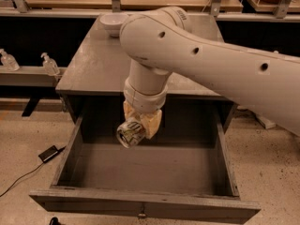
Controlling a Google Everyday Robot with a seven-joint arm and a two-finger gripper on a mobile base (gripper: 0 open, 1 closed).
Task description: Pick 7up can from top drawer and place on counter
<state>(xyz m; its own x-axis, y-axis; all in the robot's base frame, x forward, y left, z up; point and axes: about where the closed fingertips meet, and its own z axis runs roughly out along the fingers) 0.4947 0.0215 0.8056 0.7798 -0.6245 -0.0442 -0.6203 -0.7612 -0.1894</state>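
Observation:
My gripper hangs below the white arm, over the open top drawer. It is shut on the 7up can, a silver-white can with green patches, held tilted with its silver top facing the camera. The can is lifted well above the drawer floor, near the level of the counter's front edge. The counter is the grey cabinet top behind the drawer. The arm hides much of its middle and right part. The drawer's small metal knob shows at front centre.
A white bowl stands at the counter's back left. Two clear pump bottles stand on a ledge to the left. A black adapter with a cable lies on the floor left of the drawer. Wooden shelving runs behind.

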